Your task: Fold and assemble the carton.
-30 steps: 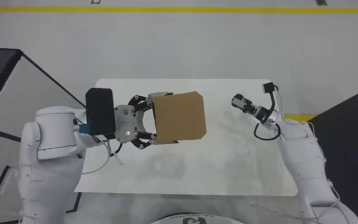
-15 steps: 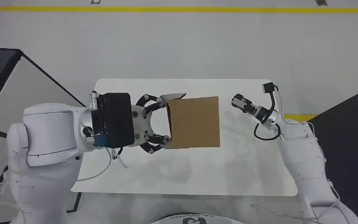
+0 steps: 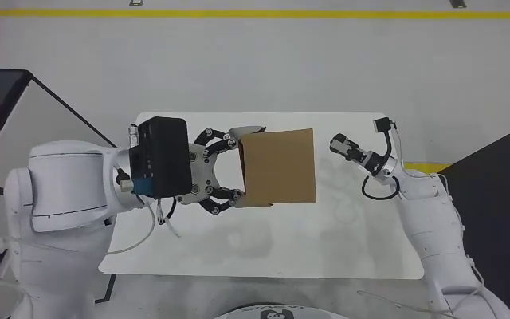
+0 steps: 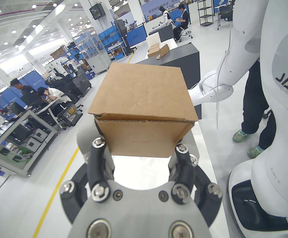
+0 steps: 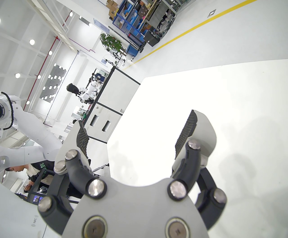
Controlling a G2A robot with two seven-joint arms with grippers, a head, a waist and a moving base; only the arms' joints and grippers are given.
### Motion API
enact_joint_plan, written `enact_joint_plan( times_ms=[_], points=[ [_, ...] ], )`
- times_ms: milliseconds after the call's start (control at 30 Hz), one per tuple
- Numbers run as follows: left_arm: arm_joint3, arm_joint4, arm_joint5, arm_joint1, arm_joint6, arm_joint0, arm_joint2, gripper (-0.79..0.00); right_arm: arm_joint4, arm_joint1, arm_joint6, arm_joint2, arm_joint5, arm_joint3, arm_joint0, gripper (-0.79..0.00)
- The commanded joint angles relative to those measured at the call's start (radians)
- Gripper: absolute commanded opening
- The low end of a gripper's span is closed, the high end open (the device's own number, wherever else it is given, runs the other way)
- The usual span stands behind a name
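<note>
Left tool, held level, clamps the carton.

Little here can be read with certainty - most of the lettering that shows is far off in the hall. In the left wrist view, white characters run along a blue banner high on the far wall. A white mark with a short word sits on a blue partition behind the desks. Both are too small to make out. In the right wrist view, 1 small square marker lies on the hall floor - its face is unreadable. 1 blue-and-white sign hangs up near the ceiling, also illegible.
</note>
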Motion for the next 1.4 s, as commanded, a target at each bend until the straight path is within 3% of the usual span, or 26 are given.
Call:
enact_joint_plan(
  times_ms=[0, 267, 667, 933, 1033, 1133, 1367],
  points=[
    [0.0, 0.0, 0.0, 0.0, 0.0, 0.0, 0.0, -0.785, 0.0, 0.0, 0.0, 0.0, 0.0, 0.0, 0.0, 0.0],
    [0.01, 0.0, 0.025, 0.0, 0.032, -0.001, -0.001, -0.785, 0.0, 0.0, 0.0, 0.0, 0.0, 0.0, 0.0, 0.0],
    [0.123, -0.024, 0.036, 0.01, -0.004, -0.159, 0.068, -0.785, 0.0, 0.0, 0.0, 0.0, 0.0, 0.0, 0.0, 0.0],
    [0.123, -0.024, 0.036, 0.01, -0.004, -0.159, 0.068, -0.785, 0.0, 0.0, 0.0, 0.0, 0.0, 0.0, 0.0, 0.0],
    [0.141, -0.057, 0.18, 0.01, 0.03, -0.109, 0.069, -0.785, 0.0, 0.0, 0.0, 0.0, 0.0, 0.0, 0.0, 0.0],
    [0.136, -0.198, 0.315, 0.011, 0.005, -0.071, 0.095, -0.785, 0.0, 0.0, 0.0, 0.0, 0.0, 0.0, 0.0, 0.0],
    [0.129, -0.471, 0.508, 0.016, -0.082, -0.045, 0.116, -0.785, 0.0, 0.0, 0.0, 0.0, 0.0, 0.0, 0.0, 0.0]
  ],
)
